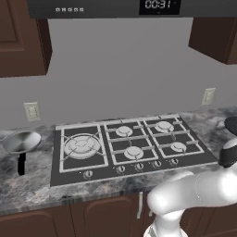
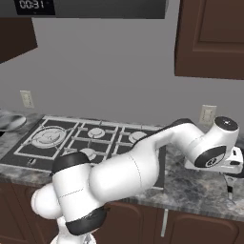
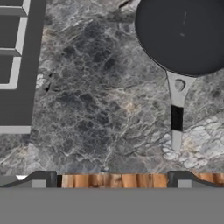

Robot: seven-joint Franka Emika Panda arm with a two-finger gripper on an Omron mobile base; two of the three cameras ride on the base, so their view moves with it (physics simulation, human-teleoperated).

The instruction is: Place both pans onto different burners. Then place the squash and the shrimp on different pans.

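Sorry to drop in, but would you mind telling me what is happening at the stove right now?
The robot arm is reaching out over the granite counter to the right of the cooktop, its open gripper hovering above the flat black pan, which lies on the counter with its handle pointing towards the hand. Nothing is held. The silver pan sits on the counter left of the cooktop, and the burners carry no pan, so neither pan has been placed.
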